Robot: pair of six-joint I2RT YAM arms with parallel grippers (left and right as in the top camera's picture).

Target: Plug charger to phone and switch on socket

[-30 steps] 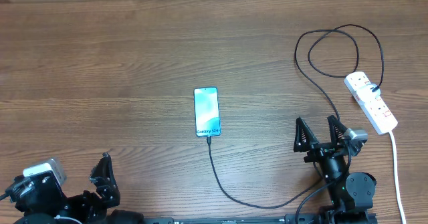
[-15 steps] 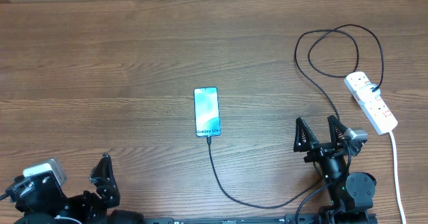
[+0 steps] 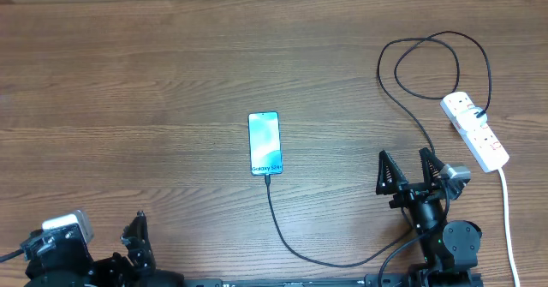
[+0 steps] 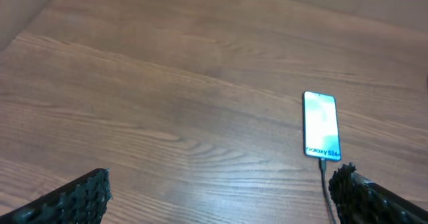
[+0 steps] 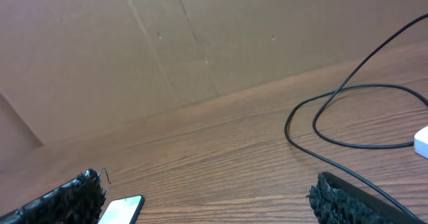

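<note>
The phone [image 3: 265, 142] lies flat mid-table with its teal screen lit; it also shows in the left wrist view [image 4: 322, 124] and at the edge of the right wrist view [image 5: 120, 208]. The black charger cable [image 3: 282, 230] has its plug tip at the phone's near end and runs right, looping [image 3: 428, 56] to the white socket strip [image 3: 475, 131] at far right. My left gripper [image 3: 135, 236] is open and empty at the near left. My right gripper [image 3: 404, 169] is open and empty, near the cable, left of the socket.
The socket's thick white cord [image 3: 507, 218] runs toward the near right edge. A cardboard wall [image 5: 200, 37] stands behind the table. The cable loop [image 5: 348, 117] lies ahead of the right gripper.
The left arm has drawn back toward the near edge. The right arm, phone, cable and socket have not moved.
</note>
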